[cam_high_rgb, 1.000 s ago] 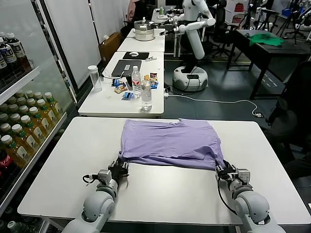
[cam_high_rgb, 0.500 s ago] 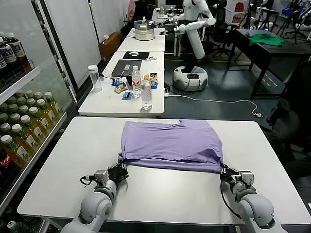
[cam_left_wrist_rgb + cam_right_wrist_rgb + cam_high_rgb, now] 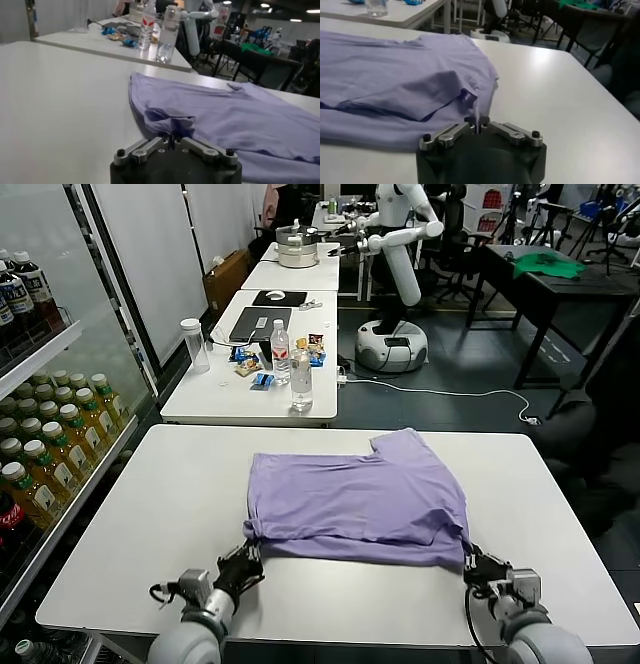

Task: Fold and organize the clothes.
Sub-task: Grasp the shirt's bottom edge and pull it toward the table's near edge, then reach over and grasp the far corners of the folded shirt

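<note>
So, head view: lavender-purple short-sleeved T-shirt of soft thin fabric (image 3: 358, 499) lies folded across the middle of the white rectangular table (image 3: 130, 524), long axis running left-right in frame; neck notch and one sleeve at its upper right, near folded edge toward the bottom of the frame; left gripper (image 3: 243, 564) at lower left has the shirt's near-left corner in its jaws; right gripper (image 3: 478, 567) at lower right has the near-right corner; both sit at the table's near edge, shirt lying beyond them toward frame top; each arm is on its own corner, so neither is nearer; judgement: the next move likely turns on both corners travelling together along the short axis, else the thin cloth skews.

Left wrist view: left gripper's black metal jaws at bottom centre are pressed together on a bunched corner of the shirt; fabric puckers into small folds at the pinch, then spreads smooth toward the right of the frame; matte, limp, thin; clear plastic water bottles (image 3: 169, 30) on a far table at top centre.

Right wrist view: right gripper's jaws at bottom centre pinch a narrow tab of hem; cloth lifts in a ridge just beyond them, a darker fold line crossing the left half; bare glossy table fills the right half.
</note>
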